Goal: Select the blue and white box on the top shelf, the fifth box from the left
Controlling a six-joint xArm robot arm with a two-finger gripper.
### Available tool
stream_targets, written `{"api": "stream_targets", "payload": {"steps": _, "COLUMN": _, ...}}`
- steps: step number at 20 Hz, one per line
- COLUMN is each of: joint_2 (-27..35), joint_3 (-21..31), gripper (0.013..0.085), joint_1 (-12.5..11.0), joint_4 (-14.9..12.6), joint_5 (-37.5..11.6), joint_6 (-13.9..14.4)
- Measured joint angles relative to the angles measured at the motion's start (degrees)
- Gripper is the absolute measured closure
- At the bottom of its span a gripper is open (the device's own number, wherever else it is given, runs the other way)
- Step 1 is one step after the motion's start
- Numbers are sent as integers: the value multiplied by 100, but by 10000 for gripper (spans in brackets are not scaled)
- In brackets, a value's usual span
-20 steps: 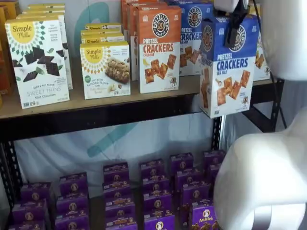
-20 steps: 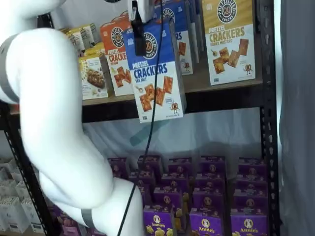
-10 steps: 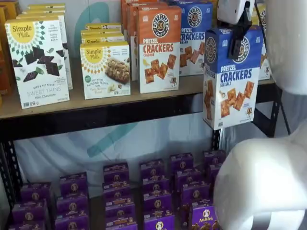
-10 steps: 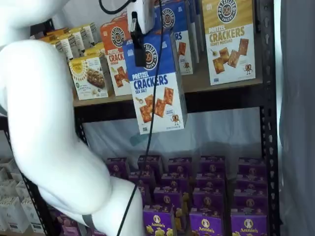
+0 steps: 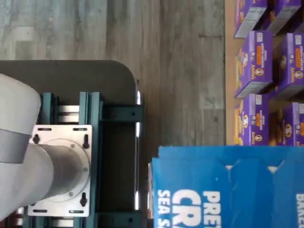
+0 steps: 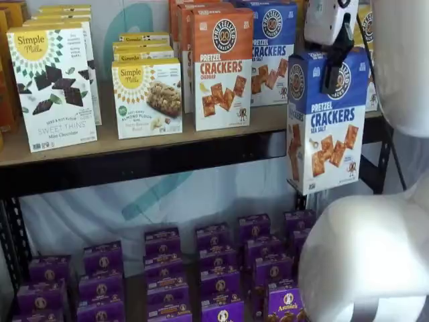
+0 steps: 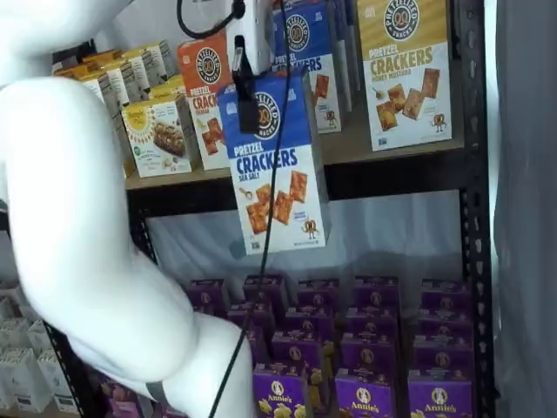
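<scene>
A: Nearest to us we see the white arm [image 6: 369,261], bulking across the foreground in both shelf views.

B: Just past it we find the claw [image 6: 333,67], its black fingers clamped on the top of the blue and white box [image 6: 327,127]. We see the same grip in a shelf view, claw [image 7: 247,96] on box [image 7: 277,174].

A: So we place the box in the air, hanging upright in front of the top shelf [image 6: 134,144] and clear of its boards, its lower edge below the black front rail.

B: In the wrist view we see its blue top [image 5: 228,187] close under the camera, with the purple boxes [image 5: 259,61] and the grey floor beyond.

A: Farther back we see the orange Cheddar carton [image 6: 223,67] standing on the shelf, and the yellow-topped carton [image 7: 405,70] behind the held box
</scene>
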Motion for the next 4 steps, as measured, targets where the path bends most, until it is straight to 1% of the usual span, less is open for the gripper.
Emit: {"api": "stream_targets", "payload": {"steps": 4, "joint_2": -78, "joint_3": 161, "gripper": 410, "joint_1": -99, "joint_4": 54, "joint_5": -75, "joint_6": -91}}
